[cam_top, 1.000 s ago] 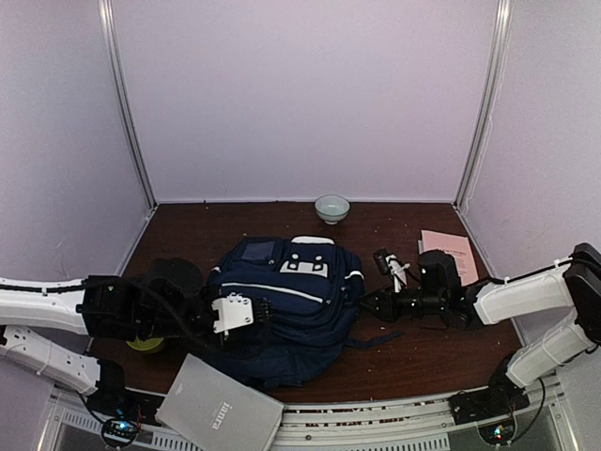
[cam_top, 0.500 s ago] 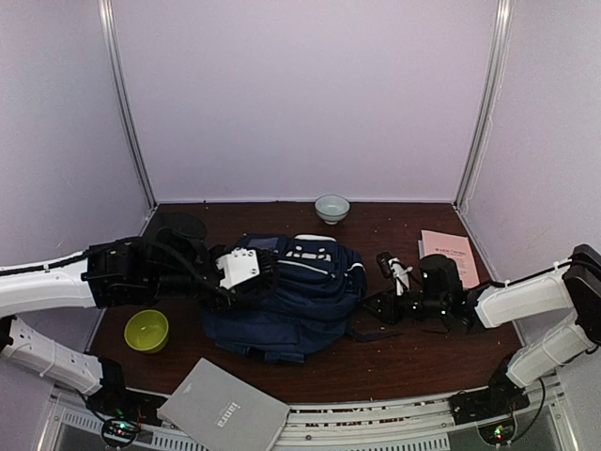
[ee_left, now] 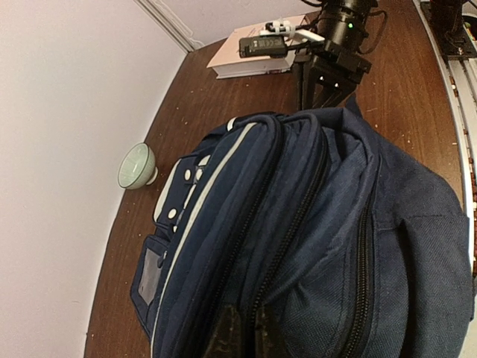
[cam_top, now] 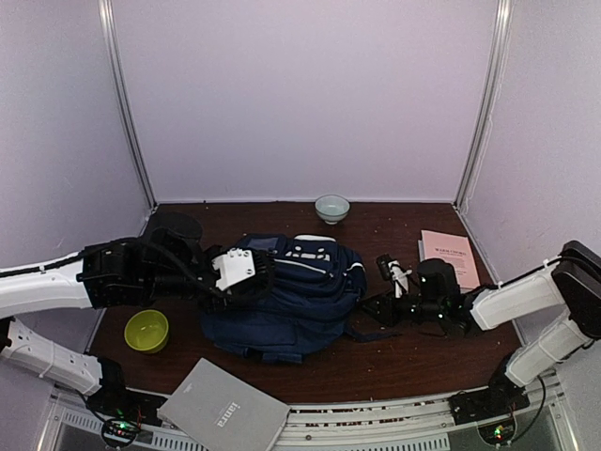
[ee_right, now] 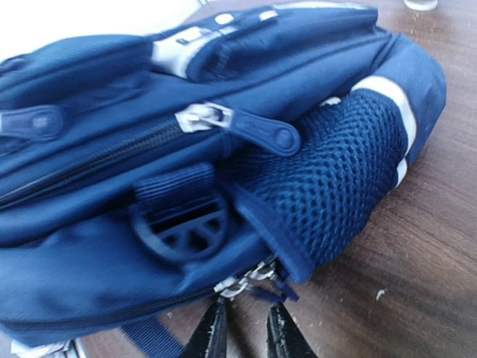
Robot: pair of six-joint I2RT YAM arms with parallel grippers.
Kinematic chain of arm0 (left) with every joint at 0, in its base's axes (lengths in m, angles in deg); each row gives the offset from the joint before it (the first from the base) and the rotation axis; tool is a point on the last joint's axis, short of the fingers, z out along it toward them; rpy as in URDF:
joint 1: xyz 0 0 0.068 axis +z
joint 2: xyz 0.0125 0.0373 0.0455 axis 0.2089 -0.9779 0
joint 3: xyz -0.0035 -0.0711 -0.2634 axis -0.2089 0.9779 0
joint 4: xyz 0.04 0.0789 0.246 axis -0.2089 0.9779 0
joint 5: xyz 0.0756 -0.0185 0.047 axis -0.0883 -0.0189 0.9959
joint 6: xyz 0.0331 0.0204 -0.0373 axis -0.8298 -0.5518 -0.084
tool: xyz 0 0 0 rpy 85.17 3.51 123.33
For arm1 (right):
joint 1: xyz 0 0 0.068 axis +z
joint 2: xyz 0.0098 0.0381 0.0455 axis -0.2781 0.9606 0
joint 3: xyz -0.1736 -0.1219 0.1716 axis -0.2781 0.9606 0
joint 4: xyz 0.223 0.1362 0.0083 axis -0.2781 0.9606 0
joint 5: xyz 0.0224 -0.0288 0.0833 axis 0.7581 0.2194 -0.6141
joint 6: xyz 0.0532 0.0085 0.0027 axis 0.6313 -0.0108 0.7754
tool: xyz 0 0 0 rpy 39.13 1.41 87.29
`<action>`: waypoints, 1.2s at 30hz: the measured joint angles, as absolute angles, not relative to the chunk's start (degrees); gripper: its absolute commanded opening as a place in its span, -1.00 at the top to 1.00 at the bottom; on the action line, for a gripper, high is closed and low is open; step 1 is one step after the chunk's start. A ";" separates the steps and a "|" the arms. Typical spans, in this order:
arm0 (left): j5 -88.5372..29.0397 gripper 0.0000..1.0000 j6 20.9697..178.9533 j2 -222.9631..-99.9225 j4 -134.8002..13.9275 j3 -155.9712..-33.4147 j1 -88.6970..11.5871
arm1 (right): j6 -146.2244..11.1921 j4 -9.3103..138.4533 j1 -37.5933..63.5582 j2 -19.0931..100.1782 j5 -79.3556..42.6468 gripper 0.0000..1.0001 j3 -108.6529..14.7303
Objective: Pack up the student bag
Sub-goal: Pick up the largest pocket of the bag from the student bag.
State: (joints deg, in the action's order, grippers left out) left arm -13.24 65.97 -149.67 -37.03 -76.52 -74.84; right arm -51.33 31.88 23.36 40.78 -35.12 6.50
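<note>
The student bag [cam_top: 300, 296], navy blue with white stripes, lies on its side in the middle of the table. My left gripper [cam_top: 267, 280] is at the bag's left end. The left wrist view shows it [ee_left: 242, 333] shut on a fold of the bag [ee_left: 313, 224] beside a zip. My right gripper [cam_top: 369, 307] is at the bag's right end, low by the table. In the right wrist view it [ee_right: 246, 330] stands a little open, its tips just short of the metal zip pulls [ee_right: 250, 277] under the mesh side pocket [ee_right: 350, 171]. Nothing lies between its fingers.
A green bowl [cam_top: 146, 330] sits left of the bag. A grey laptop [cam_top: 223, 412] lies at the front edge. A pale bowl [cam_top: 331, 208] stands at the back wall. A pink book [cam_top: 449, 254] lies at the back right behind the right arm.
My left gripper has pulled its end of the bag up and toward the back, uncovering the green bowl. In the last half second it has hardly moved. The right gripper stays at the bag's right end.
</note>
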 measured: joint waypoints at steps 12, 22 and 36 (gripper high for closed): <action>-13.83 1.00 66.01 -149.65 -37.05 -76.48 -74.71 | -49.01 25.89 23.60 48.65 -35.38 0.65 4.07; -13.83 1.00 66.01 -149.65 -36.99 -76.46 -74.71 | -46.52 23.14 26.49 50.31 -35.71 0.68 3.33; -13.83 1.00 66.01 -149.70 -36.97 -76.46 -74.71 | -42.89 17.45 27.51 47.36 -36.21 0.44 10.65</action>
State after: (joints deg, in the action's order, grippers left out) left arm -13.83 66.01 -149.70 -36.97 -76.46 -74.71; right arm -42.89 17.45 27.51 47.36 -36.21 10.65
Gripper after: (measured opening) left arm 0.047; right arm 0.278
